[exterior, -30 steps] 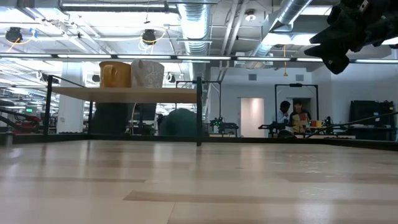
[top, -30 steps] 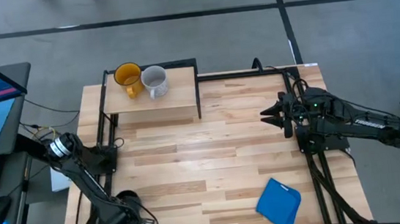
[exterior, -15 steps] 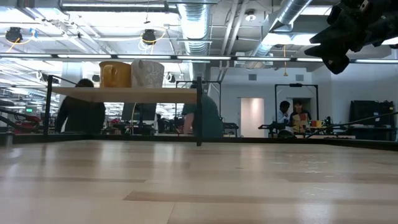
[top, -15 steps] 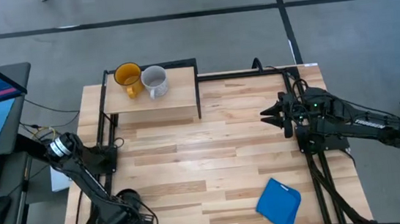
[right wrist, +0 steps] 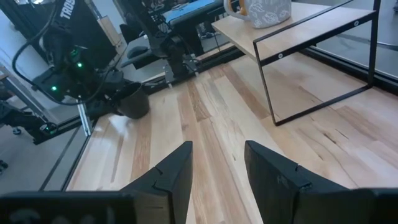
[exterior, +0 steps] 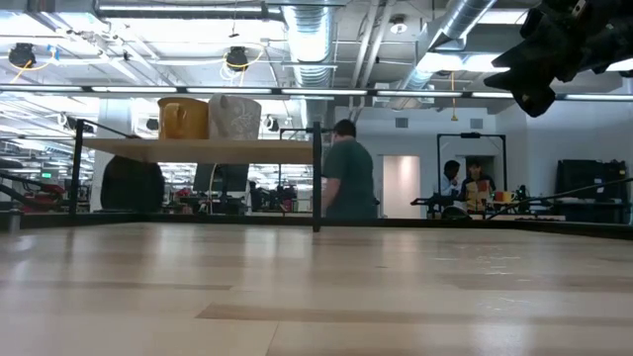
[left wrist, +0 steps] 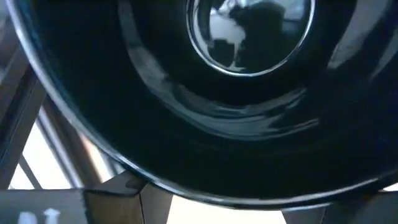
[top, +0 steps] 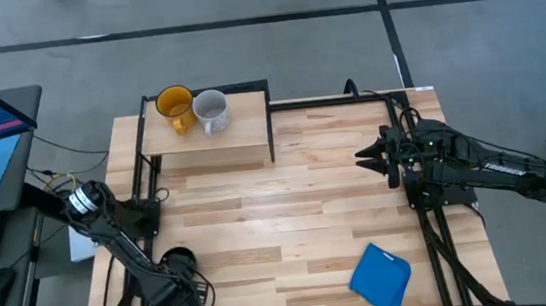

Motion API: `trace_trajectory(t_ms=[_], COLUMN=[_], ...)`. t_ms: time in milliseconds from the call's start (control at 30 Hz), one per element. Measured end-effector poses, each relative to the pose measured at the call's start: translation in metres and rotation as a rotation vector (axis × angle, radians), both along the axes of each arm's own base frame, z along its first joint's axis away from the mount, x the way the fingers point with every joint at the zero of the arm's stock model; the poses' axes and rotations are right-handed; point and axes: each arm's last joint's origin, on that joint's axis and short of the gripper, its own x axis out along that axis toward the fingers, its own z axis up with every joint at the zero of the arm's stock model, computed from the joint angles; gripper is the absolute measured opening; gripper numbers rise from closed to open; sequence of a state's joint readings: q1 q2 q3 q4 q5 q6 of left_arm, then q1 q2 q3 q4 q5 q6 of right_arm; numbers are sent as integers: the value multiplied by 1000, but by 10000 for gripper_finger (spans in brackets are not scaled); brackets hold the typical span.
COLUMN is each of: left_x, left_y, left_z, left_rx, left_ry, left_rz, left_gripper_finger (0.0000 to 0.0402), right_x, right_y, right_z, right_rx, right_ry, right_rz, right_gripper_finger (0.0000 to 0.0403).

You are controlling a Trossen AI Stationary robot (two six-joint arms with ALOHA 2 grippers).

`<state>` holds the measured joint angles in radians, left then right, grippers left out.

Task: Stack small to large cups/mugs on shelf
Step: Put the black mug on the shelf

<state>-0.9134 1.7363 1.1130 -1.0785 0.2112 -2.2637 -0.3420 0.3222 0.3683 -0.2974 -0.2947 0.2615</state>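
Note:
The yellow-orange mug point(top: 174, 104) and the pale grey-white mug point(top: 212, 109) stand side by side on the far left part of the light-wood shelf point(top: 222, 143). The low view shows them as well: yellow mug point(exterior: 183, 118), grey-white mug point(exterior: 234, 117). The glossy black mug point(top: 175, 259) is upright at the table's near left corner, with my left gripper point(top: 182, 287) part open beside it. Its dark inside point(left wrist: 205, 93) fills the left wrist view. My right gripper point(right wrist: 217, 165) hangs open above the table's right side, away from every mug. My left gripper is at the near side of the black mug, not gripping it, coming down at a slant from the near left corner. The mug itself hides the fingers in the wrist view. It stays upright point(right wrist: 134, 101); whether its base is off the table I cannot tell.
A folded blue cloth point(top: 380, 276) lies near the table's near right edge. The shelf stands on a black metal frame point(right wrist: 323, 56) at the far left. The slatted tabletop point(top: 289, 212) between shelf and cloth is bare. People stand in the room beyond the table point(exterior: 346, 173).
My left gripper has moved a little toward the far edge and slightly right, and the black mug has gone along with it. The right arm and the two mugs on the shelf have kept still. People have walked past behind the table.

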Motion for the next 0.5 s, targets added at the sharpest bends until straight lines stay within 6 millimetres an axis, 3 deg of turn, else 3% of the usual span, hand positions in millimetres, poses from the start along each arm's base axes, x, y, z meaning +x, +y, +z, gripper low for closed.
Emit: trace_trajectory(t_ms=[500], left_x=[20], left_y=[21], left_z=[-2], left_rx=[156], left_ry=[-168], left_rz=[-116], left_gripper_finger=[224], right_x=[0], right_y=[0], right_z=[0], right_rx=[1], right_ry=[0], right_rz=[1], right_gripper_finger=[169])
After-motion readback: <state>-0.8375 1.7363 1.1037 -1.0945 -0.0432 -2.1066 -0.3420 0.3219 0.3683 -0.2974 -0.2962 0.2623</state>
